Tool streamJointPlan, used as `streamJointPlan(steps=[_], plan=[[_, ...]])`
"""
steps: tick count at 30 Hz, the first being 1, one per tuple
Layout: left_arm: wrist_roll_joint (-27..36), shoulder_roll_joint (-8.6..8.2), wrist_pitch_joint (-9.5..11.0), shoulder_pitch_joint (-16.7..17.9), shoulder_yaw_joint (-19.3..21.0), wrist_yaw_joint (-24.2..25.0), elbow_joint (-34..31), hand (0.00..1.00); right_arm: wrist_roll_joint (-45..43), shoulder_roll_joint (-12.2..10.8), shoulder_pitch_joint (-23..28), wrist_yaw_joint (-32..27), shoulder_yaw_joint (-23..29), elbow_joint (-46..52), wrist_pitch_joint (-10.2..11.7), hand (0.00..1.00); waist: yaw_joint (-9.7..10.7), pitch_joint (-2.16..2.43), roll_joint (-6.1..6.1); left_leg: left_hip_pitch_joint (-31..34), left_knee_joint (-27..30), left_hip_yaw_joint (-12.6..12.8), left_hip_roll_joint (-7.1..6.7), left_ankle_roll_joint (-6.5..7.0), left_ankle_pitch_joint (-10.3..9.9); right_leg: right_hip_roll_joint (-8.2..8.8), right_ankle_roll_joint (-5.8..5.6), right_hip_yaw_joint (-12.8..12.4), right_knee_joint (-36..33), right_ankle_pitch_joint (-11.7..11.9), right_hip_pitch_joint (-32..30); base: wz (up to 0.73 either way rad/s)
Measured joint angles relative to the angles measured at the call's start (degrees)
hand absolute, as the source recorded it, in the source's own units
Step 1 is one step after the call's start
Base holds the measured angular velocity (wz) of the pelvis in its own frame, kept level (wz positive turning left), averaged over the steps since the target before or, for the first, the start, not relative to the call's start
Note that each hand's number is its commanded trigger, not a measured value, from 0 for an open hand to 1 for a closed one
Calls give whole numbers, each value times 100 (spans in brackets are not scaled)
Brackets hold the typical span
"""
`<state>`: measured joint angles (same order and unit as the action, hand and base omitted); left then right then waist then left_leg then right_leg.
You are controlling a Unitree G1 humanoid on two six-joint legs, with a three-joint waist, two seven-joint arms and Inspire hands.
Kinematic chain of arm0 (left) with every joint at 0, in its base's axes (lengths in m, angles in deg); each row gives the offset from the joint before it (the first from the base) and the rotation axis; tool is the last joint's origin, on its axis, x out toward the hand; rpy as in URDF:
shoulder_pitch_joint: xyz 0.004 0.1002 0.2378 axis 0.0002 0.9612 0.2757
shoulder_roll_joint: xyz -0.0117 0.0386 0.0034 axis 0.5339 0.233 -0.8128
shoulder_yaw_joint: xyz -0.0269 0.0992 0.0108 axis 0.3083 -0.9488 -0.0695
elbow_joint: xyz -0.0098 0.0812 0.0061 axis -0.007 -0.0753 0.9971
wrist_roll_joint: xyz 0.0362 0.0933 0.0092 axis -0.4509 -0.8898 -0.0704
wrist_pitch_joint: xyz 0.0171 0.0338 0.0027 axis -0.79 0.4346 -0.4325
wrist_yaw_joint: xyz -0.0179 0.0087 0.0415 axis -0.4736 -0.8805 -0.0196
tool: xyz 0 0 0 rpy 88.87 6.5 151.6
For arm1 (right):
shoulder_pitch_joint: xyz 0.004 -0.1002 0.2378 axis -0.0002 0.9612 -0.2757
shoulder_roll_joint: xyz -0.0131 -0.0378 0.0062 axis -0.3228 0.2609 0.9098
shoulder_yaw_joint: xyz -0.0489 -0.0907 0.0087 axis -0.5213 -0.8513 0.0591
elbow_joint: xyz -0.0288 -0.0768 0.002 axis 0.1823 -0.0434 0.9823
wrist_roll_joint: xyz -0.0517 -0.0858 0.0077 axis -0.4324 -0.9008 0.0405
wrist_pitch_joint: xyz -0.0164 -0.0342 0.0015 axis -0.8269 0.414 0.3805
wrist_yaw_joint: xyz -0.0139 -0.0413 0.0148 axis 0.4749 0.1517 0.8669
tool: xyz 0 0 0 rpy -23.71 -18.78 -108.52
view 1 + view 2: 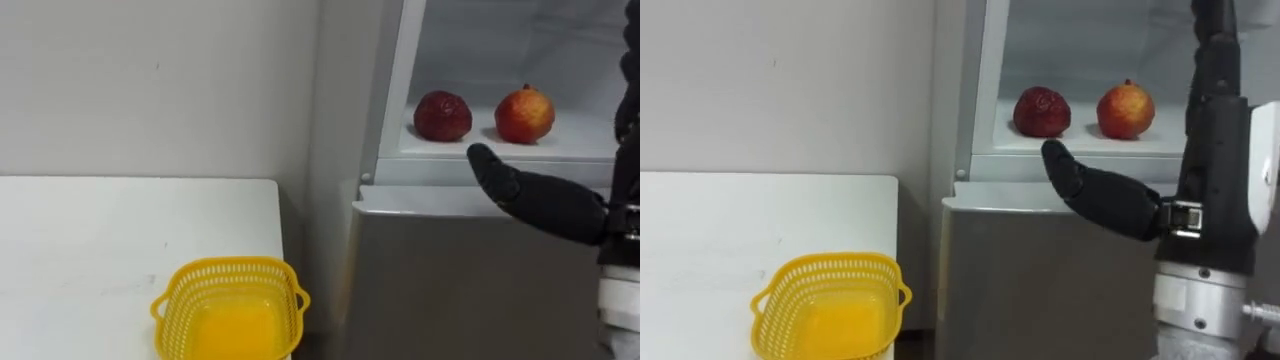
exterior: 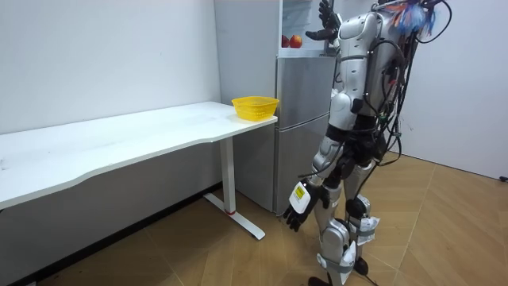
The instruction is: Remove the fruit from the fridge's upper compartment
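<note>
Reaching toward the fruit in the open upper fridge, with nothing in hand yet.

In the left eye view, the black right hand is hovering empty with its fingers straight, in front of the tall grey fridge and above the lip of the white fridge shelf. On that shelf a dark red round fruit is sitting to the left of a red-orange round fruit, the two apart. To my eye the hand is needing to move forward over the lip, then curl round the dark fruit without rolling it. In the room view, the robot is standing close to the fridge, its left hand hanging relaxed and open by its thigh. In the right eye view, the yellow plastic mesh basket is waiting empty on the white table, near left.
</note>
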<state>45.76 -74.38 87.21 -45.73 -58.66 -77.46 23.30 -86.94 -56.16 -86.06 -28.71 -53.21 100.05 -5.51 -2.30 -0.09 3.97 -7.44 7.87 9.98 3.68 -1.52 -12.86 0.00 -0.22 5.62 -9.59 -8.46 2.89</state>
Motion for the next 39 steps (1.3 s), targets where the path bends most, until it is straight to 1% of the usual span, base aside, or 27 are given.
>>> streamJointPlan(steps=[1, 2, 3, 5, 7, 8, 11, 15, 17, 20, 21, 22, 26, 29, 31, 33, 34, 36, 38, 39], plan=[[-51, -12, -24, -9, 42, 11, 0, 0, 41, 0, -27, 7, 32, -12, -1, 0, 0, -5, -5, 10, 0, -28, 0, 0, 0, 5, 0, 41, 3, 0, 0, 16], [-163, -25, -51, -31, 125, 59, -5, 0, 135, 1, -76, 17, 98, -43, -18, 0, -4, -2, 2, 29, 0, -85, -1, 0, 0, 15, -1, 134, 5, -1, 1, 15], [-209, -29, -55, -36, 160, 74, -7, 0, 198, 1, -104, 24, 133, -68, -33, 0, -25, 0, 9, 32, 1, -95, 0, 0, 0, 16, -2, 168, 5, -1, 1, 10], [-365, -55, -87, -34, 216, 83, -23, 0, 397, 63, -246, 53, 189, -248, -163, 0, -123, -1, 8, 21, 4, -109, 0, 0, 0, 21, -2, 246, 2, -1, 5, -2], [-401, -59, -151, -27, 222, 108, -82, 0, 410, 134, -351, 122, 189, -383, -272, 0, -170, 1, 12, 24, 4, -121, -1, 0, 0, 24, -2, 252, 1, -1, 0, 0], [-403, -58, -188, -21, 230, 126, -135, 0, 407, 144, -460, 149, 188, -450, -369, 0, -198, -1, 14, 34, 6, -141, -4, 0, 0, 26, -2, 263, 4, -1, -4, 5], [-525, -62, -254, -17, 281, 227, -250, 0, 389, 159, -702, 230, 194, -658, -423, 0, -214, -1, 14, 82, 87, -226, -26, 1, 1, 64, -4, 398, 2, -2, 3, 14], [-523, -60, -288, 21, 346, 326, -338, 0, 415, 227, -1034, 328, 253, -1175, -497, 0, -251, -5, 31, 106, 115, -257, -33, 5, 3, 83, -3, 467, -8, -2, 4, 7], [-522, -60, -298, 22, 411, 367, -350, 0, 489, 237, -1140, 396, 352, -1349, -504, 0, -248, 3, 45, 183, 171, -352, -39, 5, 3, 102, -3, 573, -8, -2, 2, 19], [-523, -72, -307, 87, 446, 398, -433, 0, 670, 301, -1204, 485, 369, -1475, -507, 0, -255, 2, 45, 206, 180, -399, -36, 7, 4, 99, -2, 609, -9, -2, 23, 9], [-525, -78, -308, 99, 447, 412, -452, 0, 742, 370, -1232, 532, 370, -1536, -559, 0, -260, 2, 45, 212, 184, -401, -37, 8, 5, 101, -2, 610, -10, -1, 23, 0], [-525, -78, -310, 99, 457, 431, -452, 0, 763, 386, -1256, 561, 372, -1566, -595, 0, -261, 2, 46, 216, 191, -401, -37, 8, 5, 102, -1, 610, -10, -1, 22, 0], [-528, -71, -419, 89, 593, 466, -505, 0, 835, 408, -1440, 642, 374, -1820, -715, 0, -268, 9, 56, 277, 239, -428, -39, 8, 5, 106, 2, 629, -8, 1, 4, 2], [-527, -67, -422, 19, 612, 476, -547, 0, 945, 414, -1523, 679, 361, -1975, -745, 0, -274, 7, 62, 308, 260, -485, -47, 9, 5, 123, 1, 717, -14, 1, 3, 9], [-527, -63, -422, 5, 612, 486, -580, 0, 1053, 446, -1700, 679, 352, -2257, -763, 0, -289, 0, 75, 308, 260, -484, -47, 9, 6, 123, 2, 718, -13, 1, -2, 3], [-524, -52, -422, 1, 612, 486, -656, 0, 1076, 479, -1832, 676, 350, -2424, -839, 0, -300, -10, 97, 314, 260, -484, -46, 9, 6, 122, 2, 721, -12, 0, -6, 0], [-522, -38, -421, -2, 611, 483, -674, 0, 1083, 514, -1883, 666, 340, -2468, -875, 0, -312, -18, 118, 318, 259, -485, -46, 9, 6, 121, 2, 722, -9, 0, -9, 0], [-520, -17, -426, 0, 611, 472, -673, 0, 1084, 650, -1890, 641, 246, -2502, -878, 0, -375, -10, 150, 319, 256, -485, -45, 9, 6, 120, 2, 729, -7, 0, -16, 0], [-528, 3, -455, 1, 615, 469, -674, 0, 1055, 858, -1893, 665, 110, -2667, -880, 0, -419, 20, 197, 322, 259, -518, -44, 9, 6, 124, 2, 789, -8, 0, -8, 6], [-528, 8, -468, -5, 615, 468, -674, 0, 1054, 887, -1895, 680, 110, -2715, -883, 0, -421, 26, 206, 319, 259, -531, -43, 9, 6, 129, 2, 836, -11, 0, -7, 9]])
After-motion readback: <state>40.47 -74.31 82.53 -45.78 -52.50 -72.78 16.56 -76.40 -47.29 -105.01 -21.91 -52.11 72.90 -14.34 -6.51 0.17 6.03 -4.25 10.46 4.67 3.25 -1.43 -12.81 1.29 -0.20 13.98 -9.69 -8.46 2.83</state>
